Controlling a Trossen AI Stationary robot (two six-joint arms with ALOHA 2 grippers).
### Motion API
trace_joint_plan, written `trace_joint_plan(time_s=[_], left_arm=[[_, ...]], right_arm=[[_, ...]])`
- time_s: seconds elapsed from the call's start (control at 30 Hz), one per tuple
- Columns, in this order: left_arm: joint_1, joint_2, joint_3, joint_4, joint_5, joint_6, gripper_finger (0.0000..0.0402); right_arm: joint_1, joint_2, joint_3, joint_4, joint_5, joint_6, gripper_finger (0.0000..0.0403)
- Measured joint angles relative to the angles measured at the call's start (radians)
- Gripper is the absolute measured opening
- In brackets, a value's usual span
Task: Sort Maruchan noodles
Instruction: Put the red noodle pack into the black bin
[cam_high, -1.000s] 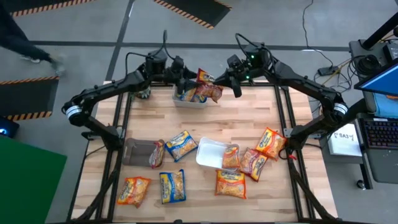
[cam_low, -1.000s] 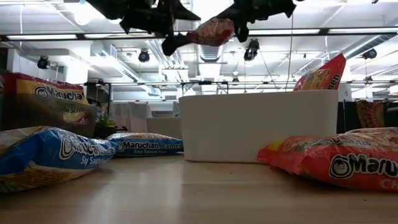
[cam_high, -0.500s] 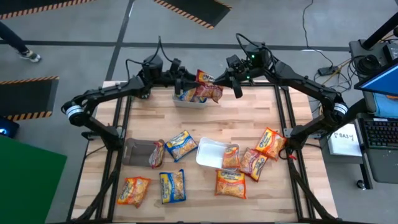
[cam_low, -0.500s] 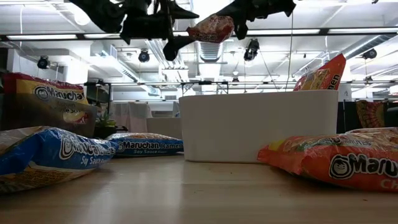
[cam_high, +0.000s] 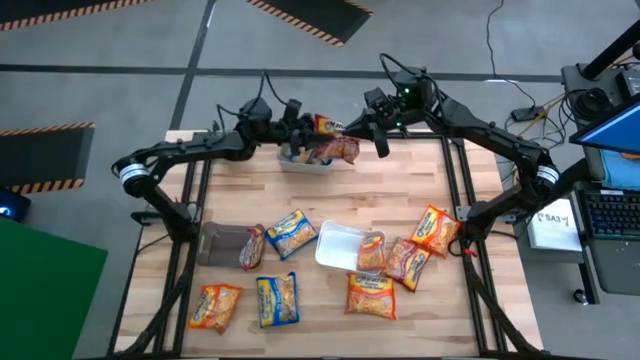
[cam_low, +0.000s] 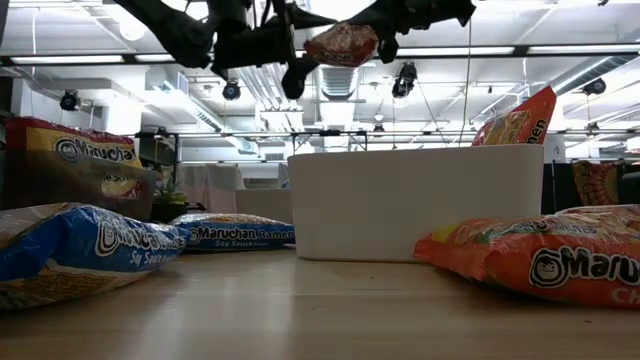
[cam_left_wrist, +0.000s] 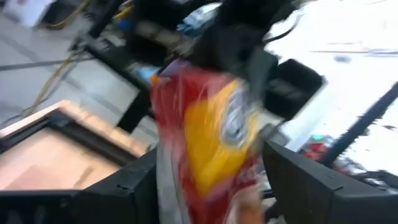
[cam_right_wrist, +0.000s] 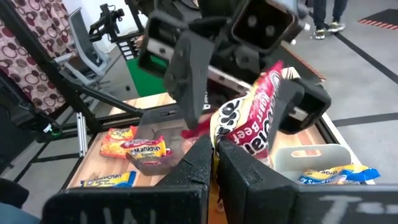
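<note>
The right gripper hung over the far edge of the table, its jaws pinched shut on the edge of a red packet of Maruchan noodles held in the air above the white bin. The left gripper had reached in from the other side with its jaws spread wide, one finger on either side of that same red packet without having clamped it. The white bin stood at the table's far edge and held a blue-and-yellow packet. Near the middle of the table another white bin held one orange packet at its right end. To the left, a dark tray had a red packet propped against its right side, with a blue-and-yellow packet lying just beside that. Loose on the wood lay two more packets right of the middle bin, an orange one in front of it, and an orange one and a blue one near the front left.
</note>
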Motion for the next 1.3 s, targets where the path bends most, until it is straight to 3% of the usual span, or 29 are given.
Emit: trace_joint_plan(time_s=[0.13,0.4,0.67,0.83,1.03,1.3], left_arm=[[0.001,-0.001,0.001,0.006,0.005,-0.019,0.018],[0.001,-0.006,0.001,-0.001,0.026,-0.061,0.0028],[0.0,-0.036,0.001,-0.02,0.055,-0.112,0.0026],[0.0,-0.117,0.001,-0.142,0.055,-0.113,0.0027],[-0.002,-0.259,0.001,-0.383,0.039,-0.107,0.0027],[-0.05,-0.437,0.001,-0.669,-0.094,-0.112,0.0028]], right_arm=[[0.0,0.0,0.0,-0.003,0.0,0.001,0.0009],[-0.001,0.0,0.0,-0.007,0.005,0.073,0.0043],[-0.015,-0.008,0.0,-0.006,0.019,0.162,0.0134],[-0.062,-0.024,0.001,-0.008,0.02,0.224,0.017],[-0.127,-0.043,0.001,-0.007,0.027,0.258,0.0186],[-0.175,-0.035,0.001,-0.007,0.03,0.257,0.0187]])
